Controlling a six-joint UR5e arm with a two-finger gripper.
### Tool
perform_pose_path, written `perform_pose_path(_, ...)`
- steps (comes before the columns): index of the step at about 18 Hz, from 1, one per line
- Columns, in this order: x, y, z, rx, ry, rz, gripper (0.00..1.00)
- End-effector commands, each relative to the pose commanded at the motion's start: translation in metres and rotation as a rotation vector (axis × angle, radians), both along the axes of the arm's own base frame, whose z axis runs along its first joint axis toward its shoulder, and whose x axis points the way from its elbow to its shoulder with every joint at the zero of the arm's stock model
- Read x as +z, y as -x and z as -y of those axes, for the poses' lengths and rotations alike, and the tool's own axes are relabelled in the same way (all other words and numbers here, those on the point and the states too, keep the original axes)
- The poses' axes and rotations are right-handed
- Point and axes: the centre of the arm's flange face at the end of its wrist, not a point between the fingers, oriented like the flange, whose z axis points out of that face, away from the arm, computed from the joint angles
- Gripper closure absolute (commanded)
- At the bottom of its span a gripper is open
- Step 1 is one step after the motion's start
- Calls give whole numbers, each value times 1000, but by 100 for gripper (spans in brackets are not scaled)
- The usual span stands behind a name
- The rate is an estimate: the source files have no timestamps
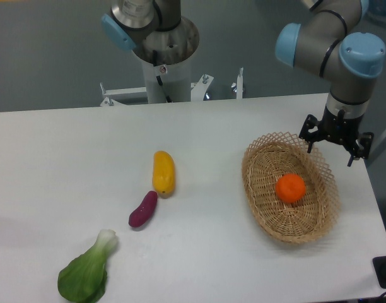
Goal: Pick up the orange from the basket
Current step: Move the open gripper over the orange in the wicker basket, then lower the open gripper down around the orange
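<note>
The orange (290,188) is small, round and bright orange. It lies inside the oval tan wicker basket (263,208) at the right of the table. My gripper (335,144) hangs above the basket's far right rim, up and to the right of the orange. Its fingers (311,140) are spread and hold nothing.
An elongated yellow-orange vegetable (163,172) and a purple eggplant-like vegetable (143,209) lie at the table's middle. A green leafy bok choy (86,273) lies at the front left. The arm's base column (161,57) stands behind the table. The table's right edge is close to the basket.
</note>
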Motion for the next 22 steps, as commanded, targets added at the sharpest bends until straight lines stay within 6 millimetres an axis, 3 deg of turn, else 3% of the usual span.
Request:
perform_pose_path(19, -41, -8, -5, 21, -14, -4, 0)
perform_pose_path(22, -46, -14, -17, 96, -32, 20, 0)
